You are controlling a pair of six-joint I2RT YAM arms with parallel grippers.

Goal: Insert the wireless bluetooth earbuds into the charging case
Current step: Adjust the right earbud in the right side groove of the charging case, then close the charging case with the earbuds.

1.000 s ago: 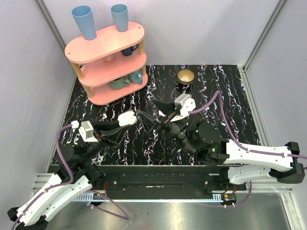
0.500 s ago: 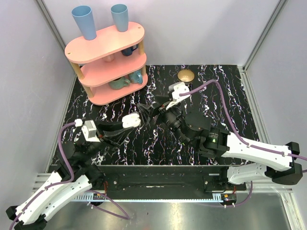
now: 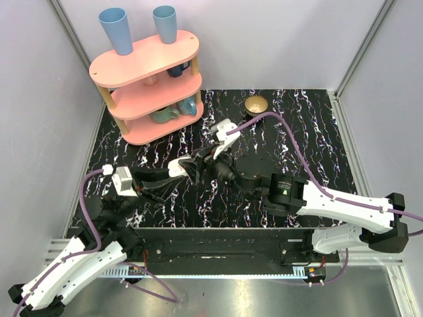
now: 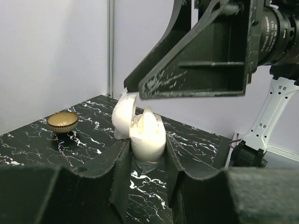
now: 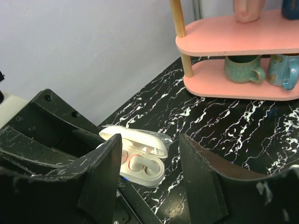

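**Arm pose.** The left arm is extended from the near left corner towards the middle of the table. The left gripper (image 3: 180,170) is clamped on the lower half of the charging case (image 3: 176,163). The right arm is stretched across from the right side and bent at the elbow. The right gripper (image 3: 197,162) is poised just above the case, with its fingers spread and nothing held.

**Setting.** A black marbled table (image 3: 310,145) is enclosed by pale walls. A pink three-tier shelf (image 3: 149,86) loaded with cups is placed at the far left. A gold bowl (image 3: 256,104) is placed near the far edge.

**Task object.** The case is glossy white, and its lid is hinged open. Pale rounded shapes (image 5: 138,163) are seen in the wells of the lower half. Whether these are the earbuds cannot be told.
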